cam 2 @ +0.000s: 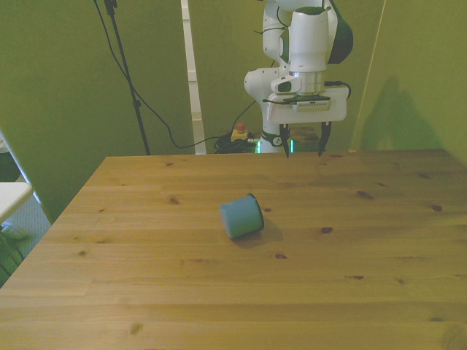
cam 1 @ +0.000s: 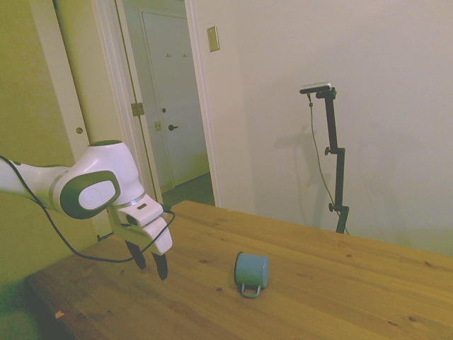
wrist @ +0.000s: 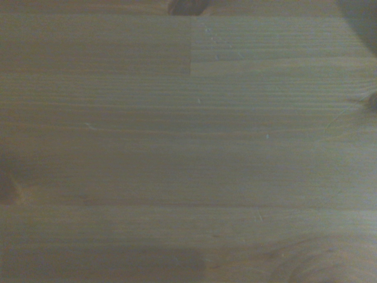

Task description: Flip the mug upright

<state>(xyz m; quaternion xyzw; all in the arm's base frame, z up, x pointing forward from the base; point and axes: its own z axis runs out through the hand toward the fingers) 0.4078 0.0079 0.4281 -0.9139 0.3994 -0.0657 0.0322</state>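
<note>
Mug [cam 2: 241, 216]: lying on its side near the table [cam 2: 146, 292] centre, handle touching the wood | Gripper [cam 2: 301, 141]: hovering empty over the far edge, fingers spread, well apart from mug | Wrist view: showing only bare wood grain.

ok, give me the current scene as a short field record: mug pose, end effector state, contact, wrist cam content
mug: teal mug lying on its side on the wooden table, near the middle
mug handle: low against the table in the side view
end effector: open, fingers pointing down, above the table's far edge
contact: none; end effector is apart from the mug and holds nothing
wrist view: bare wood only, mug not in frame
task status: mug not yet upright
</note>
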